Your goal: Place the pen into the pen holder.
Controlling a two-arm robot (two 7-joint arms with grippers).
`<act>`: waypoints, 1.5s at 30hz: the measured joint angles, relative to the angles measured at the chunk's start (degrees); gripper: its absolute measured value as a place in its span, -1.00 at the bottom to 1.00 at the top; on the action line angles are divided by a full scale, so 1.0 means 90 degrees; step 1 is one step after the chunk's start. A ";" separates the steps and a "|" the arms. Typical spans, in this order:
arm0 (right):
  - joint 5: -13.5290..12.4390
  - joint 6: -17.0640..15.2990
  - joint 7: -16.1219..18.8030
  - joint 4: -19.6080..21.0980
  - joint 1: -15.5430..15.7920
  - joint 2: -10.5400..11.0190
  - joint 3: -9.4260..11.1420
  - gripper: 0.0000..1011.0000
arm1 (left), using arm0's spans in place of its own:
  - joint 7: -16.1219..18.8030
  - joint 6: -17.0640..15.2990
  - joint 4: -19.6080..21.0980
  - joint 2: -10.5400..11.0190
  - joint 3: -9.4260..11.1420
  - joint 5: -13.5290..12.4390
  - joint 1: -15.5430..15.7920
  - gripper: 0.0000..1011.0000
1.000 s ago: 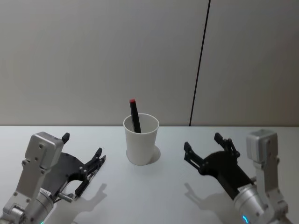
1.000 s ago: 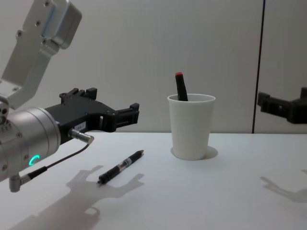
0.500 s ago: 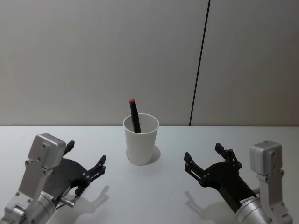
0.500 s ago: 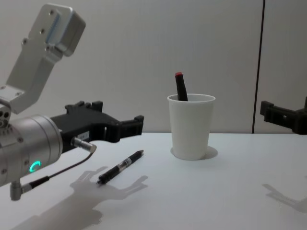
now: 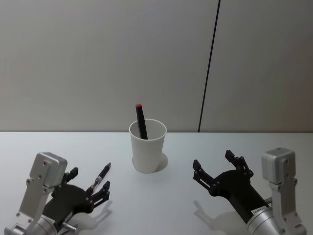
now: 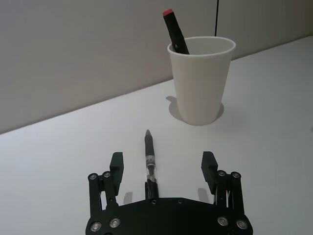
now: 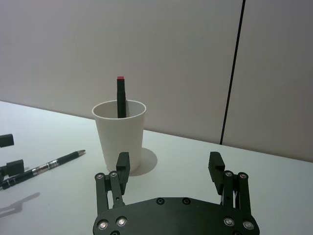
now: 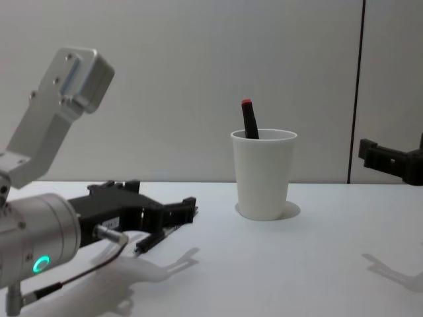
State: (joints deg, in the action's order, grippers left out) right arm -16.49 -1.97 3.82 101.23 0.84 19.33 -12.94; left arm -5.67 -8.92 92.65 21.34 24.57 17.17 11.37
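Note:
A slim black pen (image 5: 101, 176) (image 6: 149, 154) (image 8: 154, 240) lies flat on the white table, left of the pen holder (image 5: 147, 147) (image 6: 200, 83) (image 7: 120, 134) (image 8: 264, 175), a plain white paper cup. A black marker with a red end (image 5: 140, 119) leans inside the cup. My left gripper (image 5: 90, 180) (image 6: 162, 164) (image 8: 158, 206) is open and low over the table, its fingers on either side of the pen's rear half, not touching it. My right gripper (image 5: 212, 160) (image 7: 168, 161) hovers open to the right of the cup with nothing in it.
The white table (image 5: 176, 196) runs back to a plain grey wall with a dark vertical seam (image 5: 208, 83). Bare table lies between the two grippers in front of the cup.
My left gripper has dropped down toward the table and now straddles the pen. The right gripper sank slightly, then held still. Pen and cup have not moved.

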 joint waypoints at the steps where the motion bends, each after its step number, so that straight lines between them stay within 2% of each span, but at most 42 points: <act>1: 0.0000 0.0000 0.0000 0.0000 0.0000 0.0000 0.0000 0.98 | -0.0008 -0.0012 -0.0007 -0.0003 -0.0005 0.0011 -0.0012 0.98; 14: 0.0003 0.0002 0.0001 0.0000 0.0000 0.0000 0.0001 0.98 | -0.0132 -0.0123 -0.0174 -0.0032 -0.0076 0.0070 -0.0112 0.98; 45: 0.0003 0.0002 0.0001 0.0000 0.0000 0.0000 0.0000 0.98 | -0.0600 -0.0255 -0.0551 -0.0084 -0.0355 0.0281 -0.0022 0.98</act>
State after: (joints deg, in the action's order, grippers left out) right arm -16.46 -1.95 3.83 101.23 0.84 19.34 -12.94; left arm -11.06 -11.21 87.69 20.58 21.38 19.70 11.17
